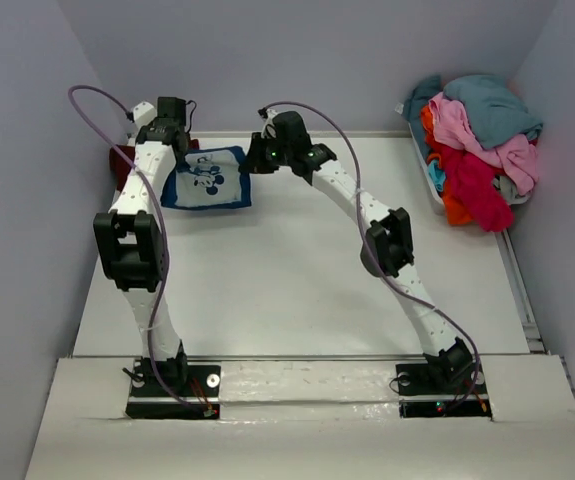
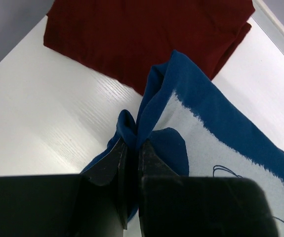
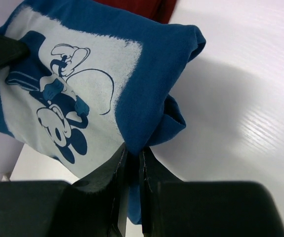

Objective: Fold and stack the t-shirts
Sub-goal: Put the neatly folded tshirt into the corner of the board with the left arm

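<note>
Though unseen wrist-side, heaped t-shirts [image 1: 479, 140] overhead.

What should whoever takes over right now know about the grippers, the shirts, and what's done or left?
Left gripper: shut on the navy t-shirt, left edge.
Right gripper: shut on its right edge.
Maroon t-shirt: folded flat at the far-left corner of the table, next to the navy one.
Done: maroon folded; navy looks folded.
Left: probably lay navy on maroon, then fold the pile in the bin, far right.
</note>
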Controlling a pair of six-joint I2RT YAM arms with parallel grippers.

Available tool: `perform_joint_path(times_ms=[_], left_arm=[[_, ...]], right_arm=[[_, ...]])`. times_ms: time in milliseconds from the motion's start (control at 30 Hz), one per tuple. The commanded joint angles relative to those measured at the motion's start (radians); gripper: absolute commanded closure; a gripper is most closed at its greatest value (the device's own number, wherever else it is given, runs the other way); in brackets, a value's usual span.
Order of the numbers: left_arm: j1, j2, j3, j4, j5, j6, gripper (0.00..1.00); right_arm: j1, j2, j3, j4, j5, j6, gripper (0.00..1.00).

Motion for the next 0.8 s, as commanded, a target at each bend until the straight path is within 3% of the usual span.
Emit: perform_joint_path(times_ms=[0,333,667,767], left_arm=[[0.074,-0.038,0.065,-0.013,-0.131,-0.006,0.94],[0.186,-0.046,0.066,-0.002,-0.104,0.009,0.94],[0.186,-0.04,-0.064,0.082,-0.065,0.057,0.94],[0.186,-0.016,-0.074,0.101,-0.058,0.078,0.94]], right_arm=[[-0.013,-0.007,0.015,0.11,-0.056,0.021,0.93],[-0.013,-0.002,-0.022,0.145,-0.108,0.062,0.93],[-0.003,-0.021,-0.154,0.128,-0.132,0.042,0.93],[-0.003,0.017,-0.116,0.101,-0.159,0.055,0.93]])
